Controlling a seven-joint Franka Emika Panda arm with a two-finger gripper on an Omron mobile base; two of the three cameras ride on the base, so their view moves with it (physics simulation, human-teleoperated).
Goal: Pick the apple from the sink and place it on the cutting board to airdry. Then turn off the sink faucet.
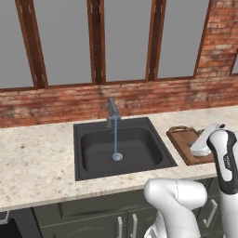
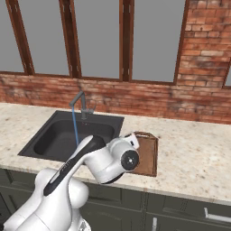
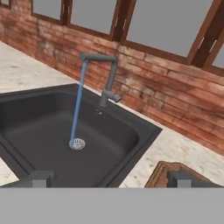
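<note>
Water ran in a thin blue stream [image 3: 78,109] from the sink faucet [image 3: 106,74] down onto the silver drain [image 3: 77,143]; the tap was on. The sink [image 1: 93,158] lay dark in the speckled beige counter [image 1: 32,158], its basin bare around the drain. The apple could not be made out anywhere; the arm covered part of the board. The cutting board [image 2: 146,155] sat on the counter just right of the sink, loop handle toward the brick wall [image 2: 149,101]. The white arm's wrist hung over the board's sink-side edge. In the hand view the gripper [image 3: 109,179] looked back across the sink toward the faucet, its two dark fingertips [image 3: 39,178] standing wide apart with nothing between them, one above the sink's rim, the other above the board's corner.
</note>
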